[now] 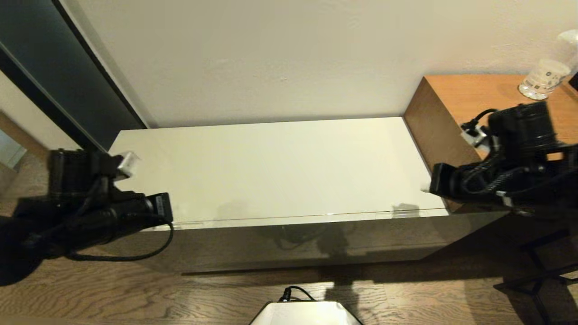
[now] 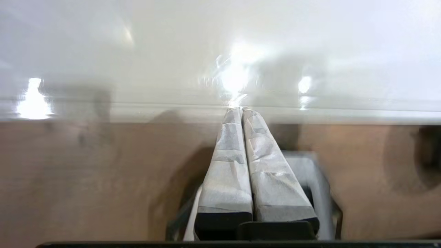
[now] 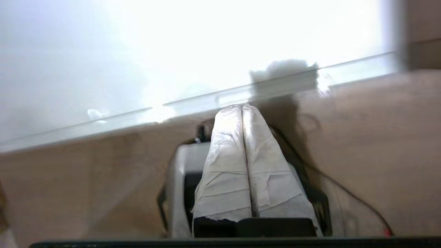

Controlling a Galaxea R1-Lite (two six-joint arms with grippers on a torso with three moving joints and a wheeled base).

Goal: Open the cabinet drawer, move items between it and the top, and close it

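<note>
Drawer front, glossy and handleless (image 1: 298,246), looked slippery and stiff; both pinched-together grippers, left (image 2: 241,109) and right (image 3: 242,106), hovered at its top seam, the likeliest hold.

A furnished room: wood floor (image 1: 135,293), low cabinet (image 1: 280,180), desk (image 1: 469,97), plastered wall (image 1: 271,58).

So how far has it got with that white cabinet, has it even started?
Barely started. Done: nothing visible; the drawer looks closed, its seam flush along the cabinet front, and the top bare. In hand: the left gripper and right gripper, jaws shut, sit by the front edge. Left: opening, moving items, closing.
</note>
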